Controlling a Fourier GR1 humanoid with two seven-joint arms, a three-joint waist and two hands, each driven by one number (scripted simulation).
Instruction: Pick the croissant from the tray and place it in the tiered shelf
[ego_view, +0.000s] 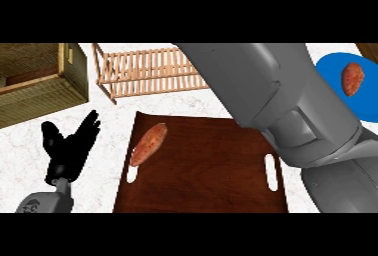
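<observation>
White marbled bench carries everything here. A grey right forearm crosses from the near right to the far middle, its hand out of sight, so I cannot tell how those fingers stand. The dark brown tray lies near the middle, the croissant on its left edge. A slatted wooden tiered shelf sits far behind it. The left hand rests at near left, fingers apart. A blue plate at far right holds a reddish-brown item.

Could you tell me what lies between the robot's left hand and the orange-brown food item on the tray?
In the head view, only bare counter and the tray's left rim separate the left hand from the food item.
</observation>
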